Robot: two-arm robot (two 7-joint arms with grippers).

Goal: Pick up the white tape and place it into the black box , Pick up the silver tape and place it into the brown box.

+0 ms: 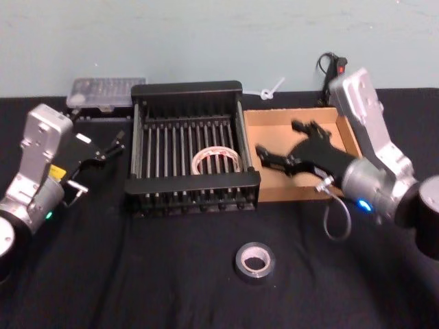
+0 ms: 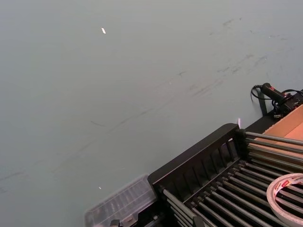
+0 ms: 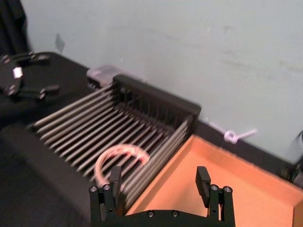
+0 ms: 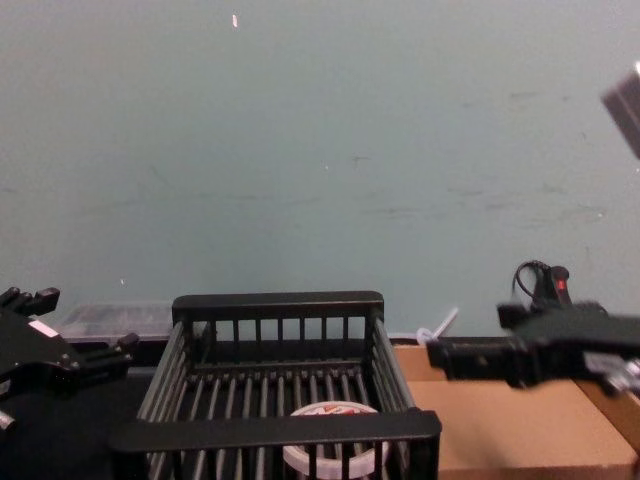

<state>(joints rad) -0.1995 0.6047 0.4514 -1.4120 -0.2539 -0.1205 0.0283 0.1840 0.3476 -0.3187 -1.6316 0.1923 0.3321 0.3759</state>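
The white tape (image 1: 217, 160) lies flat on the barred floor of the black box (image 1: 188, 90), near its right side; it is also seen as the white tape (image 4: 333, 440) and the white tape (image 3: 120, 158). On the table in front of the crate rests the silver tape (image 1: 254, 261), with nothing touching it. My right gripper (image 1: 281, 140) hovers open and empty over the left part of the brown box (image 1: 322, 188), beside the crate's right wall. Its fingers (image 3: 115, 182) stand wide apart. My left gripper (image 1: 103, 151) is parked left of the crate, open and empty.
A clear plastic case (image 1: 108, 91) sits behind the crate's left corner. A white cable tie (image 1: 271, 90) and a black cable with a red plug (image 1: 336, 66) lie behind the brown box. A pale wall closes off the back of the table.
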